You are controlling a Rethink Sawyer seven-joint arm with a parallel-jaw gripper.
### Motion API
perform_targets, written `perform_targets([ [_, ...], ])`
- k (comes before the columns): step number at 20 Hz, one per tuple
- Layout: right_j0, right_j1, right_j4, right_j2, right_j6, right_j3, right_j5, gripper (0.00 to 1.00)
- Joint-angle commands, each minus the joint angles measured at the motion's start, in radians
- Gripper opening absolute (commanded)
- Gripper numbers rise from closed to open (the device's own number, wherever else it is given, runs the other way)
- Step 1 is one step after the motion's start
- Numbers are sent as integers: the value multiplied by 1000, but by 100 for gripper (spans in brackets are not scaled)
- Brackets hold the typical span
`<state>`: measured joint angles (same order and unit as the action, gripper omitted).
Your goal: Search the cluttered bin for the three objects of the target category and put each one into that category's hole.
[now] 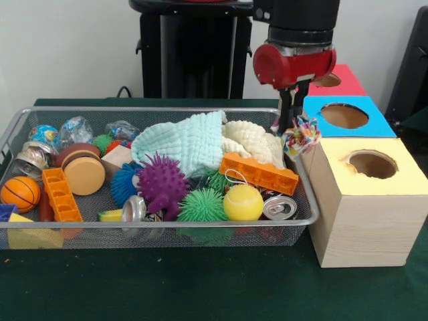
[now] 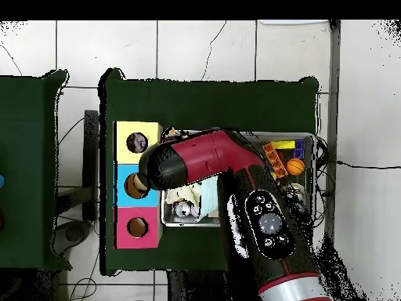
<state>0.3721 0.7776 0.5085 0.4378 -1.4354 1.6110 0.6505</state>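
Nearest to us in the front view lies the green counter [image 1: 200,287], and on it the wire mesh bin [image 1: 160,227] with its front rim toward the camera. Going from left to right along the bin, we see a small basketball [image 1: 19,193], an orange lattice block [image 1: 60,195], a round wooden disc [image 1: 83,175], and behind them some crinkled foil wrappers [image 1: 73,130]. Next come a blue spiky ball [image 1: 124,184], a crushed silver can [image 1: 134,208], a purple spiky ball [image 1: 162,185] and a green spiky ball [image 1: 202,206]. A pale mint cloth [image 1: 184,144] and a cream knit cloth [image 1: 249,137] are heaped at the back. Further right we find a yellow tennis ball [image 1: 243,202], an orange toy brick [image 1: 259,174] and a second can [image 1: 279,207] lying in the bin's right front corner.

Over the bin's right edge hangs the end effector [image 1: 293,124], closed around a multicoloured knotted rope toy [image 1: 299,136], which is lifted clear of the bin and sits just beside the blue box.

To the right of the bin stand three boxes in a row, each with a round hole on top: the yellow-topped box [image 1: 364,207] nearest us, the blue-topped box [image 1: 344,117] behind it, and the red-topped box [image 1: 344,80] farthest back.

In the overhead view we see the red and black arm [image 2: 235,188] covering most of the bin and reaching toward the blue box.
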Motion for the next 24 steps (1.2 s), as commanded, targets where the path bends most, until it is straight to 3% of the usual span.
perform_targets([
  [1, -30, 60, -39, 35, 33, -51, 172, 0],
  [9, -70, 113, -57, 15, 0, -53, 222, 0],
  [16, -119, 61, -52, -22, -96, -72, 167, 0],
  [24, -138, 1, -58, -31, -121, -81, 97, 0],
])
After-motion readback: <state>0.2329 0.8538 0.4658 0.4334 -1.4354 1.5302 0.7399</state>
